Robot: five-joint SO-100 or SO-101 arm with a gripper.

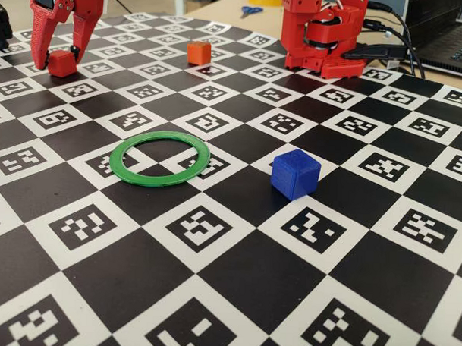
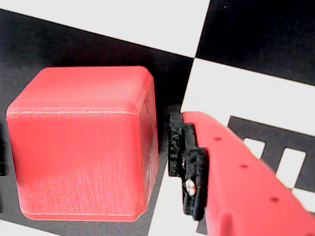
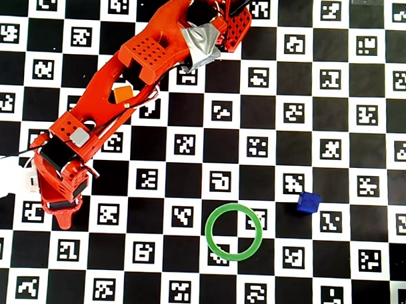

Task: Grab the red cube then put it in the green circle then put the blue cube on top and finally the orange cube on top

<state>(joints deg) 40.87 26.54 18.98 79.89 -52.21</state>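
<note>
The red cube (image 1: 62,62) sits on the checkered board at the far left of the fixed view, between the two fingers of my gripper (image 1: 56,61). In the wrist view the red cube (image 2: 81,147) fills the left half. My gripper (image 2: 91,167) is open, with a dark gap between the cube and the right black pad (image 2: 187,162). The green circle (image 1: 115,160) lies flat mid-board and holds nothing. The blue cube (image 1: 295,174) stands to its right. The orange cube (image 1: 199,52) sits further back. From overhead the gripper (image 3: 59,214) hides the red cube.
The arm's red base (image 1: 323,32) stands at the back right, with cables and a laptop (image 1: 448,36) beside it. Scissors (image 1: 250,10) lie behind the board. From overhead the arm partly covers the orange cube (image 3: 122,93); the green circle (image 3: 207,231) and blue cube (image 3: 308,202) lie uncovered.
</note>
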